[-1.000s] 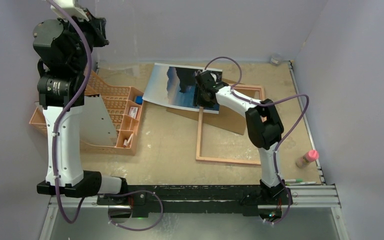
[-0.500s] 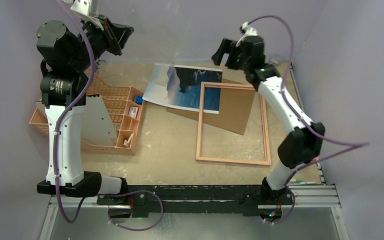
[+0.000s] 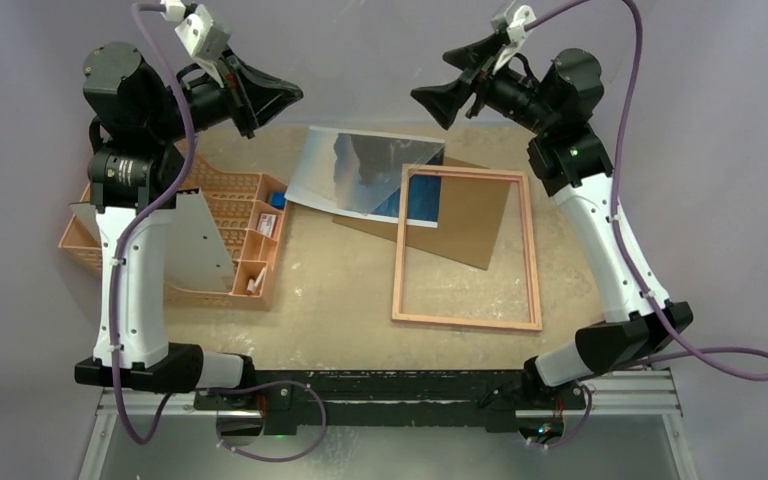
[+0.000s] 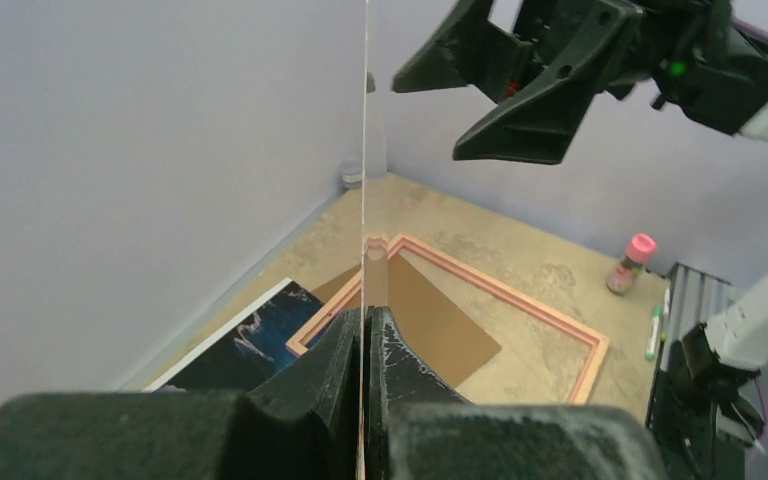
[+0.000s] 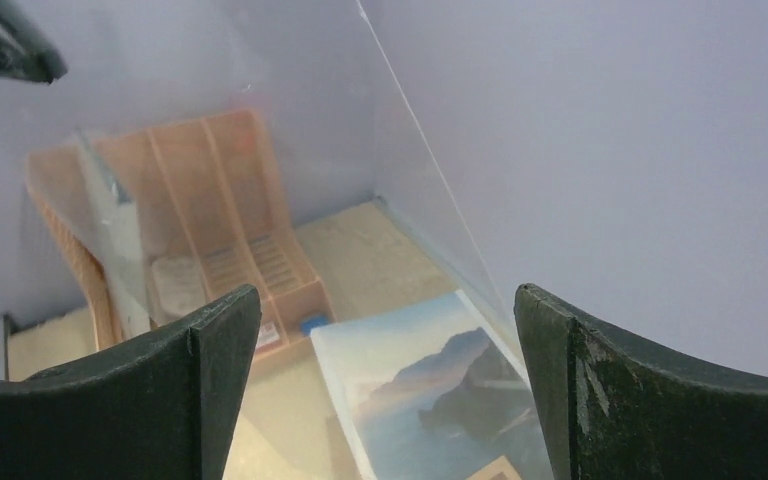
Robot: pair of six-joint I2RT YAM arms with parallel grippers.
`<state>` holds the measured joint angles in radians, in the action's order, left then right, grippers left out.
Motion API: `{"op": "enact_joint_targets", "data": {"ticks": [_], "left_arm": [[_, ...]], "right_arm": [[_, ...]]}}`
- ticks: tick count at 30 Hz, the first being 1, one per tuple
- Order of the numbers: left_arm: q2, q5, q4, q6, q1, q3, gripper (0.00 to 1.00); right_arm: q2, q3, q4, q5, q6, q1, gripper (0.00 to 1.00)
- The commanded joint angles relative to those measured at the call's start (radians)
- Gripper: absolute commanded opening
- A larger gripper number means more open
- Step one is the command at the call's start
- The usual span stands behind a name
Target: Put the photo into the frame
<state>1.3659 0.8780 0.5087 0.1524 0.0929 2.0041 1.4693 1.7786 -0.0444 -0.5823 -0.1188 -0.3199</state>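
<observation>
The photo (image 3: 360,175) lies picture side up at the back of the table, its right corner under the pink frame (image 3: 532,255). The frame lies flat and shows brown board and bare table inside it. High above them my left gripper (image 3: 282,96) is shut on the edge of a clear pane (image 4: 365,150), which stands upright and reaches toward the right arm. My right gripper (image 3: 448,80) hangs open at the same height, facing the pane and apart from it. In the right wrist view the photo (image 5: 430,400) shows hazily through the pane (image 5: 260,150), between the open fingers (image 5: 190,380).
A brown backing board (image 3: 470,225) lies partly under the frame. An orange divided basket (image 3: 230,230) with a greyish-white sheet (image 3: 195,245) stands at the left. A pink-capped bottle (image 3: 615,317) and pens (image 3: 600,364) sit at the right edge. Walls close in behind and at both sides.
My right gripper rose from the photo's corner near the frame to high above the table and opened wide. My left gripper swung right with the pane.
</observation>
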Motion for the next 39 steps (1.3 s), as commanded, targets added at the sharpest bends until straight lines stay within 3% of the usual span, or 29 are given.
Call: {"op": "enact_joint_targets", "data": {"ticks": [1,5,11,18,20,32,38,39], "left_arm": [[-0.039,0.145,-0.04,-0.098,-0.001,-0.019,0.0],[-0.063,0.163,-0.002,-0.208,-0.001,-0.042,0.0],[-0.083,0.222,0.061,-0.355,-0.001,-0.06,0.0],[-0.06,0.236,0.03,-0.361,-0.001,-0.056,0.0],[-0.047,0.246,0.02,-0.356,-0.001,-0.047,0.0],[-0.008,0.262,0.085,-0.477,-0.004,-0.012,0.0],[-0.011,0.277,0.053,-0.447,-0.004,-0.021,0.0],[-0.012,0.267,0.041,-0.436,-0.004,-0.026,0.0]], "right_arm": [[0.032,0.076,0.129,-0.182,0.173,-0.007,0.99],[0.047,0.118,0.245,-0.181,0.25,-0.008,0.99],[0.057,0.137,0.399,-0.35,0.366,-0.01,0.91],[0.059,0.116,0.492,-0.413,0.401,-0.01,0.52],[0.043,0.105,0.498,-0.42,0.413,-0.01,0.36],[-0.052,0.032,0.511,-0.38,0.452,-0.011,0.32],[-0.045,0.044,0.522,-0.397,0.463,-0.01,0.0],[-0.042,0.043,0.519,-0.391,0.46,-0.01,0.0]]}}
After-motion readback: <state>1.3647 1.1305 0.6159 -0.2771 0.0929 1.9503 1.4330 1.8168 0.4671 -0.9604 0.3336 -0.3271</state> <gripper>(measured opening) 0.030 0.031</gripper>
